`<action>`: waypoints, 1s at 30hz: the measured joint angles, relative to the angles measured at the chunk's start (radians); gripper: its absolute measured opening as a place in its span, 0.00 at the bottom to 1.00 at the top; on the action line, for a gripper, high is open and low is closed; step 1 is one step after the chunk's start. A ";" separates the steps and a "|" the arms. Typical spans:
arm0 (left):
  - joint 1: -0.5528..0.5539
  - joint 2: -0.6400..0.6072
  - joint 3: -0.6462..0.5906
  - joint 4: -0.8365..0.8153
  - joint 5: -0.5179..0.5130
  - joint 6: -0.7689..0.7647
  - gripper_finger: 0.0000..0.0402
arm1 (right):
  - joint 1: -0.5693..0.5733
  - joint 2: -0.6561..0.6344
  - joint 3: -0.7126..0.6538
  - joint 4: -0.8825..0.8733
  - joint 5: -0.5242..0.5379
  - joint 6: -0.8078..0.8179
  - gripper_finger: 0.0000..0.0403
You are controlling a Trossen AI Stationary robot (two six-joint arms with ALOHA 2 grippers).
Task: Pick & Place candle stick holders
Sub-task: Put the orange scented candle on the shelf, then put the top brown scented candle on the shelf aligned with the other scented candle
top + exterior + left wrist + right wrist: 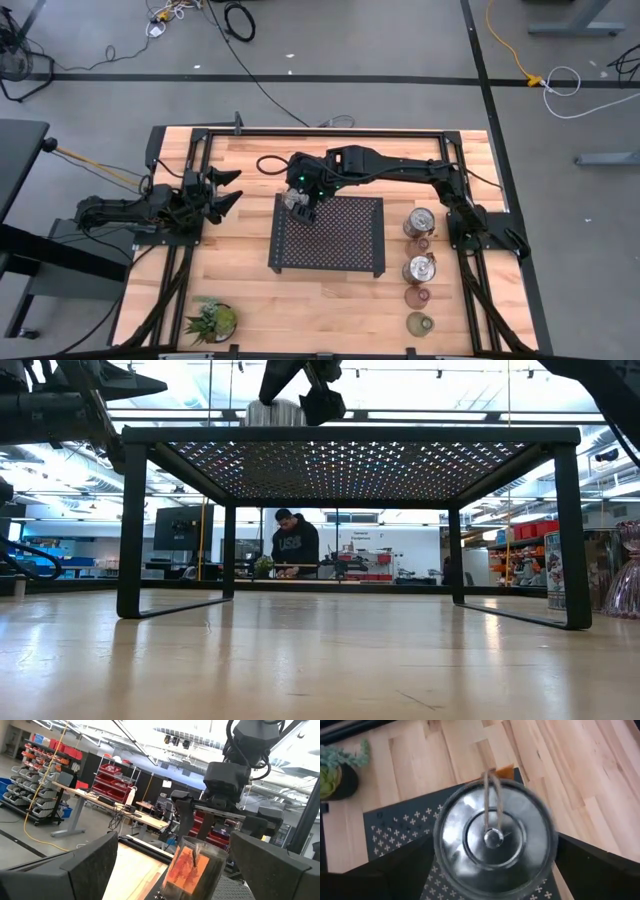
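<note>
Bench contents and surroundings, non-task items

Wooden bench (240, 280), light planks, framed by black rails. Black perforated mesh tray (340, 240) at the bench's middle, raised on four legs, cross-shaped holes in its top. Small green potted plant (212, 320) in a dark pot near the front left corner. Grey floor (380, 60) beyond the bench, marked with dark tape lines, loose cables lying on it, one yellow. Room behind: person in a dark top (295, 545) at a far table; shelving with red bins (112, 775).
</note>
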 joint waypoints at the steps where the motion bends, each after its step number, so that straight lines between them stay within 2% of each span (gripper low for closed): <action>1: 0.000 0.000 0.000 0.000 0.000 0.000 0.96 | 0.000 -0.001 0.000 0.001 0.001 -0.005 0.98; 19: 0.000 0.000 0.000 0.000 0.000 0.000 0.96 | -0.011 -0.005 0.000 0.006 -0.025 -0.061 0.99; 30: 0.000 0.000 0.000 0.000 0.000 0.000 0.96 | -0.068 -0.056 0.000 -0.030 0.040 -0.091 0.99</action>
